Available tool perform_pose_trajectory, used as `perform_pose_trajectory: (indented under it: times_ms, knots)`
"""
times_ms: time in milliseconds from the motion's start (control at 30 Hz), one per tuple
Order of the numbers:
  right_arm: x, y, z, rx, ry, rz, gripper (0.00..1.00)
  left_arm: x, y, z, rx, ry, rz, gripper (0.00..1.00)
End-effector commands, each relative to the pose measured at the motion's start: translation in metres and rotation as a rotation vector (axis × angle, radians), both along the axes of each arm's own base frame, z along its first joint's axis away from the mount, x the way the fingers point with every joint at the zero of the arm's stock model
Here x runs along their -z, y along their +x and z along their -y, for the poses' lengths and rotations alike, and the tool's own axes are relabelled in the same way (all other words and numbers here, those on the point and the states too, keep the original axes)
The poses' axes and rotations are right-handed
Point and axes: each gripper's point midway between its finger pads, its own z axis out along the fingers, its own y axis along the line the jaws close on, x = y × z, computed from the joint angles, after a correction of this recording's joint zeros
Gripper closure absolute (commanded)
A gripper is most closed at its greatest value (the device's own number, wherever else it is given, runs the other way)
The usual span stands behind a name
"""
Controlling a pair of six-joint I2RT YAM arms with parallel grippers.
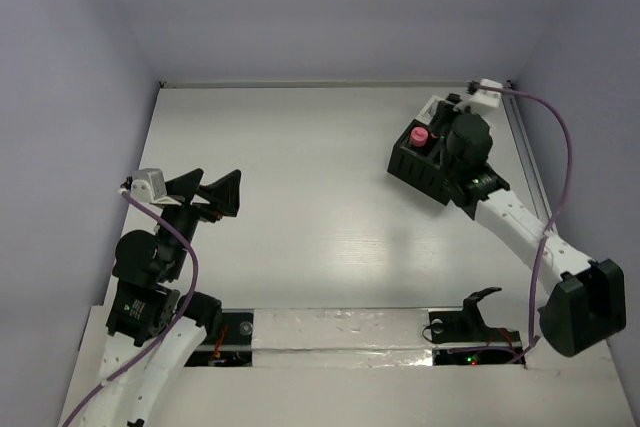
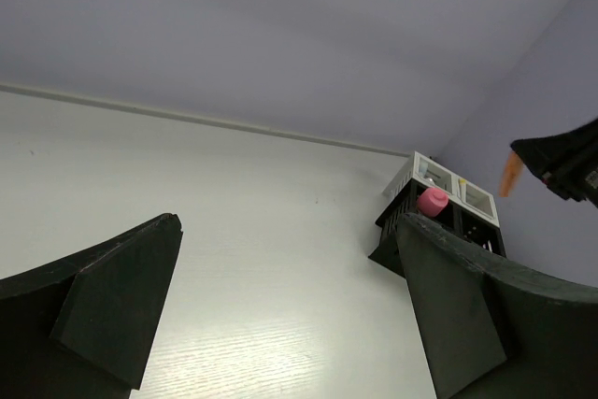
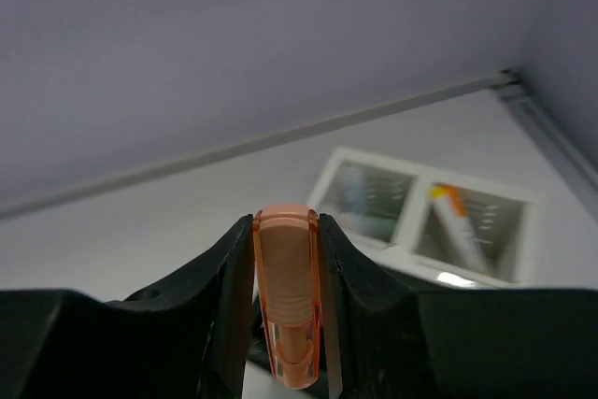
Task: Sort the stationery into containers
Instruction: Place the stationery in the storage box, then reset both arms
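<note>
The black compartment box [image 1: 418,173] stands at the far right, with a pink cylinder [image 1: 419,135] upright in it and the white two-cell tray [image 1: 437,107] joined at its far end. My right gripper [image 1: 458,130] hovers over the box, shut on an orange marker [image 3: 287,306]. In the right wrist view the tray [image 3: 411,223] lies just beyond the fingers; a white-and-orange pen [image 3: 457,223] lies in its right cell, and the left cell's contents are blurred. My left gripper [image 1: 212,190] is open and empty at the left, above bare table. The left wrist view shows the box [image 2: 391,240], the pink cylinder [image 2: 432,201] and the orange marker [image 2: 509,175].
A metal rail [image 1: 527,162] runs along the table's right edge beside the containers. A purple cable [image 1: 562,162] loops by the right arm. A black bracket [image 1: 480,302] sits at the near edge. Grey walls close the table on three sides.
</note>
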Motion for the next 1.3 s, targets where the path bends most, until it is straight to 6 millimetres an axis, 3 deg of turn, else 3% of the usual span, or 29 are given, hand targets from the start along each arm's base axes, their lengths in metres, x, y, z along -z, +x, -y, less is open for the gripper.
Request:
perform_pose_trajectory:
  times_ms: [0, 67, 267, 533, 700, 900, 967, 1133, 1267]
  knots:
    - [-0.008, -0.007, 0.049, 0.169, 0.132, 0.152, 0.85, -0.014, -0.001, 0.001, 0.007, -0.019, 0.056, 0.01]
    - [0.000, -0.012, 0.077, 0.259, 0.129, 0.153, 0.85, -0.013, 0.000, 0.001, 0.006, -0.019, 0.053, 0.01]
    - [0.027, -0.009, 0.104, 0.366, 0.082, 0.104, 0.83, -0.015, -0.002, 0.001, 0.009, -0.021, 0.059, 0.01]
    - [0.061, -0.002, 0.117, 0.407, 0.094, 0.041, 0.82, -0.014, -0.001, 0.001, 0.007, -0.018, 0.055, 0.01]
    - [0.074, -0.002, 0.116, 0.404, 0.109, 0.015, 0.81, -0.014, -0.001, 0.001, 0.007, -0.017, 0.056, 0.01]
    - [0.084, -0.003, 0.108, 0.365, 0.142, -0.004, 0.51, -0.014, 0.000, 0.001, 0.008, -0.016, 0.055, 0.01]
    - [0.078, -0.003, 0.103, 0.332, 0.154, 0.008, 0.40, -0.014, -0.001, 0.001, 0.009, -0.019, 0.054, 0.01]
    - [0.049, -0.008, 0.096, 0.273, 0.181, 0.051, 0.16, -0.014, -0.001, 0.001, 0.010, -0.019, 0.054, 0.01]
    - [0.016, -0.017, 0.073, 0.126, 0.245, 0.103, 0.06, -0.013, 0.000, 0.002, 0.012, -0.018, 0.052, 0.01]
